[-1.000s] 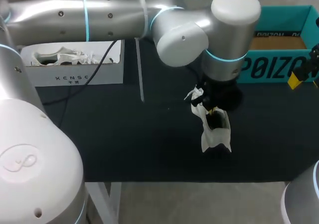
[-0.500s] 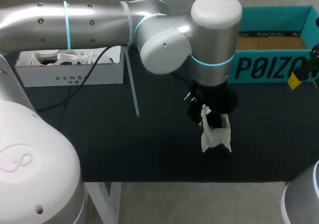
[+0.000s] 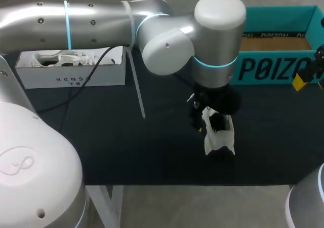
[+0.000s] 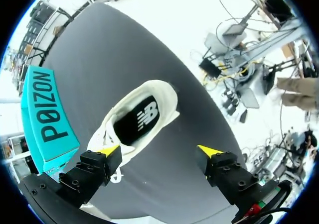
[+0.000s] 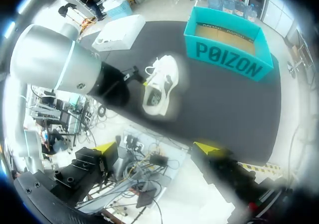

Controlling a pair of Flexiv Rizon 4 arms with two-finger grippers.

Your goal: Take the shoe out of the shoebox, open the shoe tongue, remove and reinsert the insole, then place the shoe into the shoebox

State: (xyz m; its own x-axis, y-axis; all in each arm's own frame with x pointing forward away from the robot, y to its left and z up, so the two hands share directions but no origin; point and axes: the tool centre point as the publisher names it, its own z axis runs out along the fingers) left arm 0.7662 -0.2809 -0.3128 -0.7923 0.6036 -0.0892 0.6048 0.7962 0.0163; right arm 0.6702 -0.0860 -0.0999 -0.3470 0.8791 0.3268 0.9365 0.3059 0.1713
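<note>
A white shoe (image 3: 220, 138) with a black insole lies on the black table, near its front edge. My left arm comes across from the left, and its gripper (image 3: 205, 119) hangs over the shoe's laced end. In the left wrist view the left gripper (image 4: 158, 151) stands open, nothing between its yellow tips, with the shoe (image 4: 139, 115) just ahead of one finger (image 4: 106, 151). The teal shoebox (image 3: 276, 68) stands open at the back right. My right gripper (image 5: 155, 148) is open and empty, high off to the right, looking down on the shoe (image 5: 159, 87) and the teal shoebox (image 5: 229, 55).
A white box (image 3: 71, 72) holding crumpled paper and another shoe sits at the back left. My left arm (image 3: 167, 40) spans the table's middle, with a black cable hanging from it. Bare black mat lies left of the shoe and in front of the teal box.
My left gripper has opened and let go of the shoe's tongue and laces, which were pulled up a second ago. The left arm shifted slightly left. The right arm has kept still.
</note>
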